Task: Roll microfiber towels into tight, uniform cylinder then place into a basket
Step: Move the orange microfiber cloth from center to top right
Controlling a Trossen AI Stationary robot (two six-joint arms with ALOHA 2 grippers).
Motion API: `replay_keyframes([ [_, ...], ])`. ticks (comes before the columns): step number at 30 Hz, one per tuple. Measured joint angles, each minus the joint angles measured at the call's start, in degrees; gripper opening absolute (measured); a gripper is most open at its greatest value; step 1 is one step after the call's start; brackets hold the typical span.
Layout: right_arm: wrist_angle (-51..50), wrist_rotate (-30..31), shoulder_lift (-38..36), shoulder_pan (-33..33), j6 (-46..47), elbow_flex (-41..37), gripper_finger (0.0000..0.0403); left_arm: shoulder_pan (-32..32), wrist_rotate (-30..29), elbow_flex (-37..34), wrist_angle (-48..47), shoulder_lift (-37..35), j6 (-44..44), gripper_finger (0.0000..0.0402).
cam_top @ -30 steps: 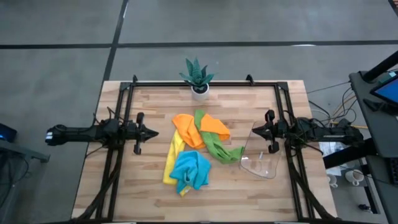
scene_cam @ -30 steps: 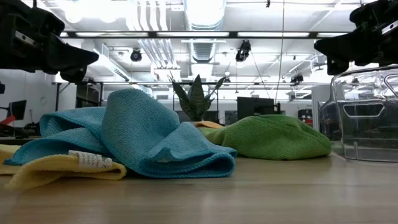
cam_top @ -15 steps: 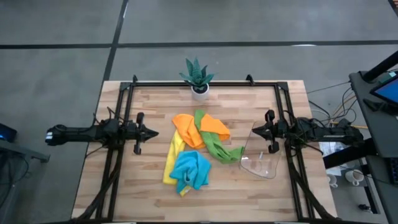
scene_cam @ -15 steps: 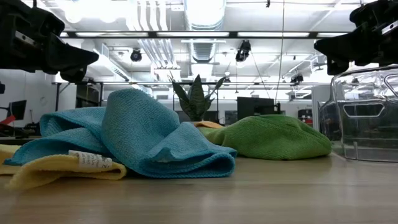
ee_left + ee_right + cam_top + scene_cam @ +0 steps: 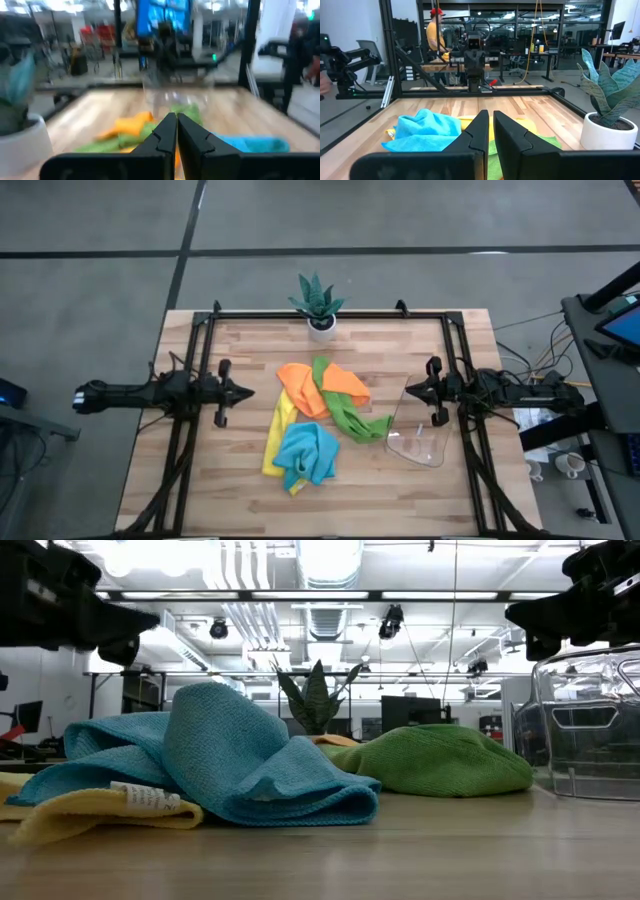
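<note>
Several microfiber towels lie crumpled in a heap at the table's middle: two orange ones (image 5: 300, 388) (image 5: 346, 385), a green one (image 5: 352, 420), a yellow one (image 5: 280, 430) and a light blue one (image 5: 306, 454) lying over the yellow one. The clear plastic basket (image 5: 420, 430) stands on the table right of the heap, also in the low view (image 5: 590, 725). My left gripper (image 5: 250, 392) hovers left of the heap, shut and pointing level toward it. My right gripper (image 5: 405, 392) hovers at the basket's far corner, shut and level.
A spiky green plant in a white pot (image 5: 319, 308) stands at the far edge's middle. Black frame rails (image 5: 196, 380) run along the table's left, right and far sides. A person (image 5: 436, 35) is in the room beyond the table's left side. Bare wood lies near the front edge.
</note>
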Motion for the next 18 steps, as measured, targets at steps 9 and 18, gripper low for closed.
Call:
replay_keyframes([
  [9,0.0,0.0,0.0,0.0,0.0,0.0,0.0022,0.0,-6.1,7.0,14.1,15.2,1.9,0.0],
  [18,0.3,0.0,0.0,0.0,-0.1,0.0,0.0022,0.1,-21.7,26.4,-7.6,44.6,-1.4,0.0],
])
